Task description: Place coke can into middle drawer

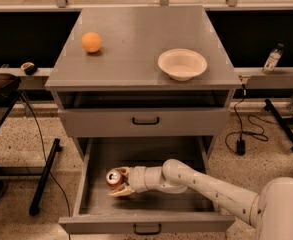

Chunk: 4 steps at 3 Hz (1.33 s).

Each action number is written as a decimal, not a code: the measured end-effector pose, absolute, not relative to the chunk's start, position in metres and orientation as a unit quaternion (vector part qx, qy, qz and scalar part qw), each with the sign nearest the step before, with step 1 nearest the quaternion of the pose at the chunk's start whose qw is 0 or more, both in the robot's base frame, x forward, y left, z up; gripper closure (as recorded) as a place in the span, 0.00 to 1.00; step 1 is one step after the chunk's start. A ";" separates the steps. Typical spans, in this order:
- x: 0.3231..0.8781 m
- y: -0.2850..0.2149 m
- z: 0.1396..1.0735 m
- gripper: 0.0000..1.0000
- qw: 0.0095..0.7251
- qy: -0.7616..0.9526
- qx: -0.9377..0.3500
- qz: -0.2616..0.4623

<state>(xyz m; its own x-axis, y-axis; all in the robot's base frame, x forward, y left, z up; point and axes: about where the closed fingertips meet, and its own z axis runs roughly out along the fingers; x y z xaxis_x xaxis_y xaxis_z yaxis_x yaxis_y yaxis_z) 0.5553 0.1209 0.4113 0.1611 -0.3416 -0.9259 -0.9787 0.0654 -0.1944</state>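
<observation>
The white arm (206, 188) is reaching in low from the right, stretching into the open middle drawer (136, 156). Its gripper (119, 182) is opening, with the coke can (113, 177) loose between its two fingers. The red can is standing upright, showing its silver top, inside the drawer's left part.

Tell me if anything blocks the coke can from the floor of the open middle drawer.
Nothing visible does. The gripper is letting go of the coke can inside the middle drawer, left of centre, with bare tray floor around it. The orange ball and bowl sit on the cabinet top.
</observation>
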 end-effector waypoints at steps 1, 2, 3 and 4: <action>0.555 0.121 0.411 0.00 0.475 0.554 -0.596 0.335; 0.555 0.121 0.411 0.00 0.475 0.554 -0.596 0.335; 0.555 0.097 0.417 0.00 0.495 0.559 -0.572 0.339; 0.555 0.097 0.417 0.00 0.495 0.559 -0.572 0.339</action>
